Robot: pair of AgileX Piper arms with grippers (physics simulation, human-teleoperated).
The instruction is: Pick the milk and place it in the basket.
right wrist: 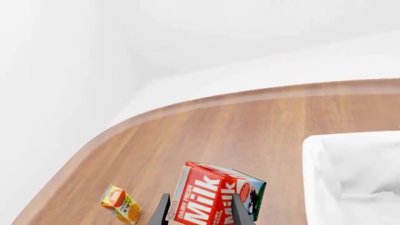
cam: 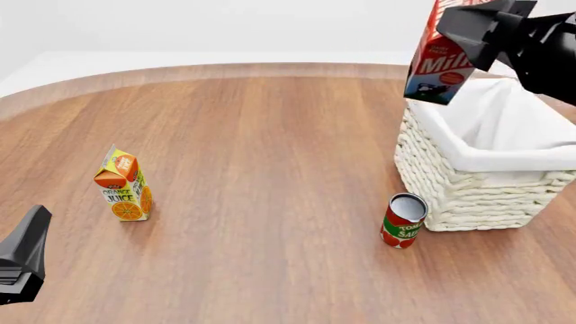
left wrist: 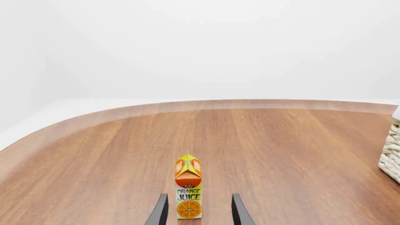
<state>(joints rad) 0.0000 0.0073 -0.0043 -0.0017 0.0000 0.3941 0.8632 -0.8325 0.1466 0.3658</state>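
The table [cam: 270,169] is made of smooth brown wood with a soft shine, and the basket [cam: 468,196] beside the right gripper [cam: 481,30] is woven from rough cream wicker and lined with soft white cloth. The milk [cam: 439,57] held in that matt black gripper looks like smooth printed paper. The can [cam: 402,221] below has a shiny metal top.

Left gripper [left wrist: 198,213] open — orange juice carton [left wrist: 188,187] upright beyond its fingers; basket [left wrist: 391,157] at the frame's right edge.
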